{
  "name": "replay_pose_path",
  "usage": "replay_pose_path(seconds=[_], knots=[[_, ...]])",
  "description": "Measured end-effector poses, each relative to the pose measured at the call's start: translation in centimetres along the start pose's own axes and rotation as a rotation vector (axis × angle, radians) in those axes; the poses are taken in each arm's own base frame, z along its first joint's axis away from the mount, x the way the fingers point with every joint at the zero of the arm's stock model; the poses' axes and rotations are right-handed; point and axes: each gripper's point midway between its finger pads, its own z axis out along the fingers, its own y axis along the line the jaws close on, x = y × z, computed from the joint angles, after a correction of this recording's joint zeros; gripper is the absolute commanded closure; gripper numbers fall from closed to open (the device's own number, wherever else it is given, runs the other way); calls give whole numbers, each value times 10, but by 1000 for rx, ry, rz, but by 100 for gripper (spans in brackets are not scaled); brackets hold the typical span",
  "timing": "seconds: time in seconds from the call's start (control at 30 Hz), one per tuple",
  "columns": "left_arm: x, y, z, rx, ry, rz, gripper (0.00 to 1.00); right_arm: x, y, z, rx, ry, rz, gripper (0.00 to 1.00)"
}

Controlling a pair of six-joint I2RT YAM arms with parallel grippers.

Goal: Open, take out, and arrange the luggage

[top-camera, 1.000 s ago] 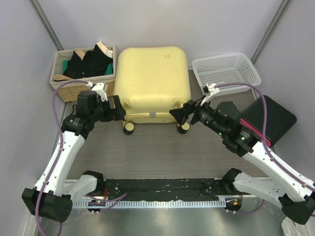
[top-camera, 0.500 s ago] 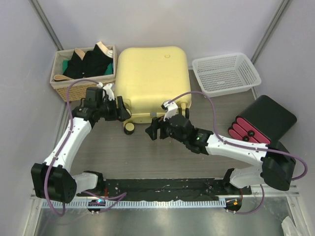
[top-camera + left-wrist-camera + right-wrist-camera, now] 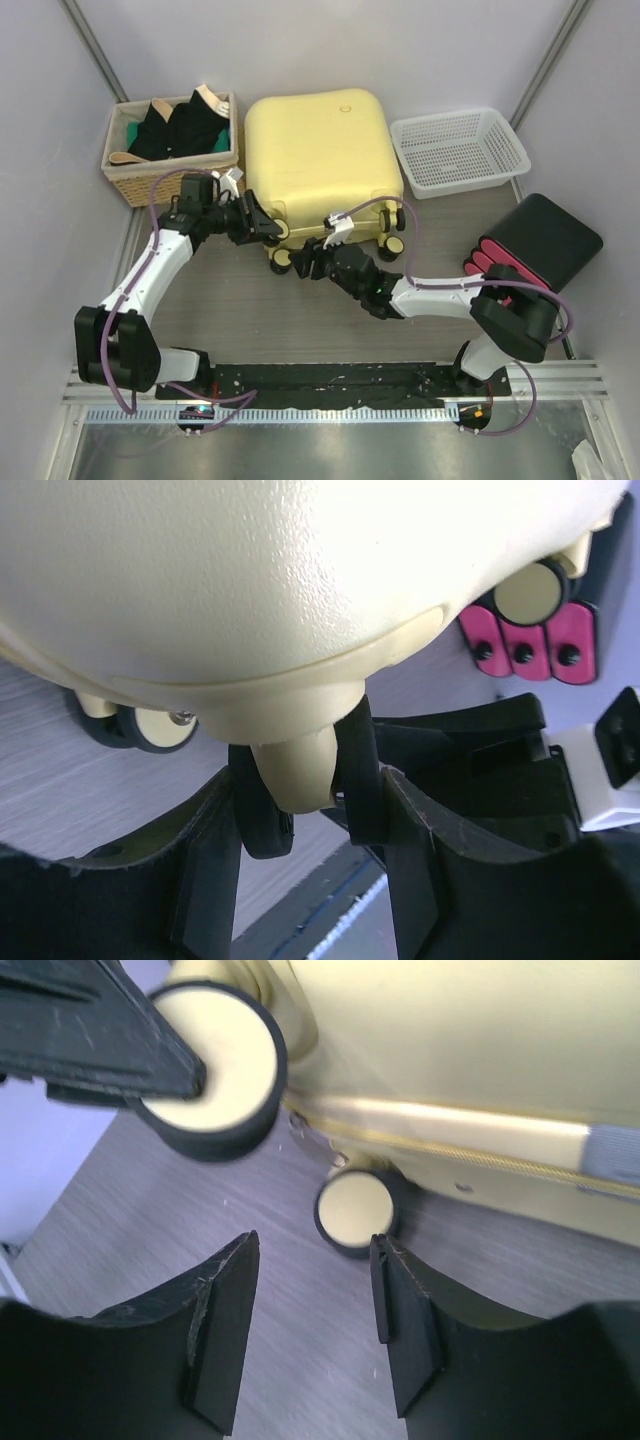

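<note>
Walls (image 3: 60, 150): pale grey panels are seen on the left, far and right sides.
Table (image 3: 250, 320): a grey wood-grain surface is shown, with a black rail (image 3: 330, 382) along its near edge.
Luggage (image 3: 318, 160): it is laid flat and closed at the far centre of the table, slightly turned, with its wheels towards the near side; it is set between the wicker basket and the white basket.
Right arm (image 3: 440, 295): it is folded at the near right and stretched low to the left, along the near edge of the luggage.
Left arm (image 3: 150, 275): it is raised from the near left and bent rightwards to the near-left corner of the luggage.
Black box (image 3: 550, 235): it is placed at the right, with red panels on its near face.
White basket (image 3: 455, 150): it is placed at the far right.
Wicker basket (image 3: 150, 182): it is placed at the far left and filled with dark clothes.
Left gripper (image 3: 310, 790): its fingers are held apart on either side of a caster (image 3: 295, 770); contact cannot be told.
Right gripper (image 3: 312, 1250): its fingers are spread, nothing is held, and a wheel (image 3: 355, 1210) is seen just ahead.
</note>
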Motion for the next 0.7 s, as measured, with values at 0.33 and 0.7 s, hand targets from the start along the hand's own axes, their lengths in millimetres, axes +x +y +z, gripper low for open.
replay_pose_path(seconds=[0.33, 0.7], knots=[[6, -19, 14, 166, 43, -96, 100, 12, -13, 29, 63, -110, 1, 52], [10, -25, 17, 233, 44, -132, 100, 19, -7, 46, 100, -189, -59, 54]])
